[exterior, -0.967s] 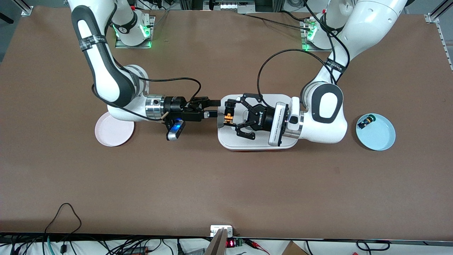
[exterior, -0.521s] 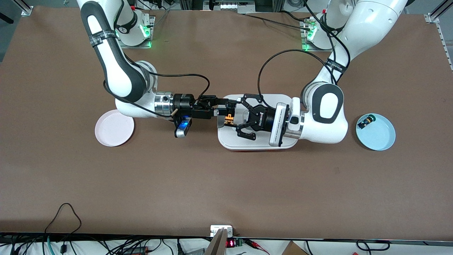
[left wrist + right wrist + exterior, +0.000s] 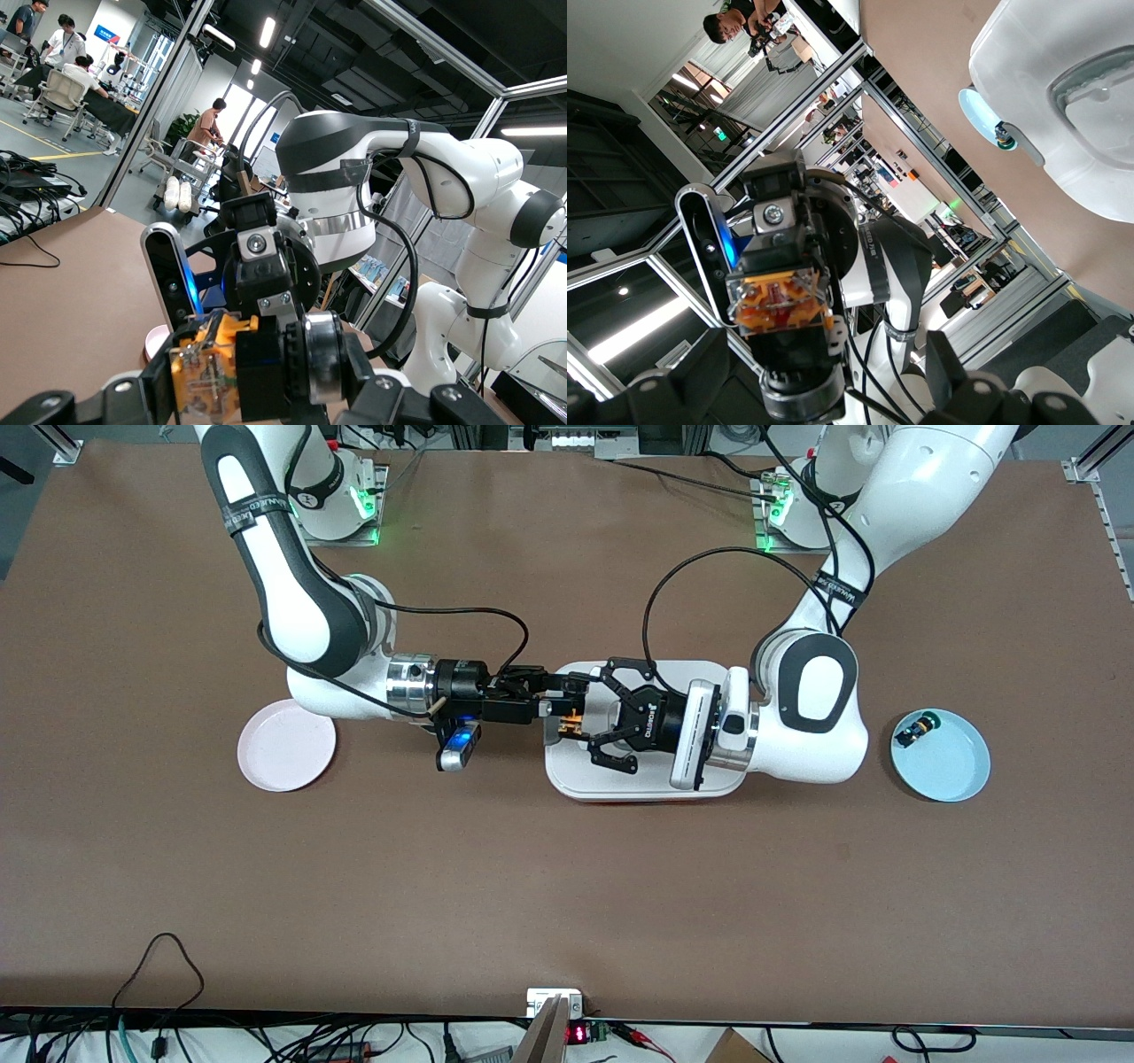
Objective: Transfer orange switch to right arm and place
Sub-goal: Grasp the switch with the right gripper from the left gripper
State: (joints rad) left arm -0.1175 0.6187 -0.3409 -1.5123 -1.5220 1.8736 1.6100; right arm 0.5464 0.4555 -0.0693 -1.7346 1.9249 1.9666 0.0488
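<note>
Now right gripper [image 3: 560, 707] fingers flank orange switch [image 3: 572, 721].

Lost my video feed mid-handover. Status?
Left gripper shut on orange switch over white tray. Right gripper open around it, not gripping. Nothing in the way.

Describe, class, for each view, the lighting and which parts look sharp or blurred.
Front view: even overhead light, soft shadows under both arms, everything sharp, green base lamps glowing. Left wrist view: the orange switch close up and slightly soft, ceiling strip lights bright. Right wrist view: switch crisp, white shape at upper right bright.
</note>
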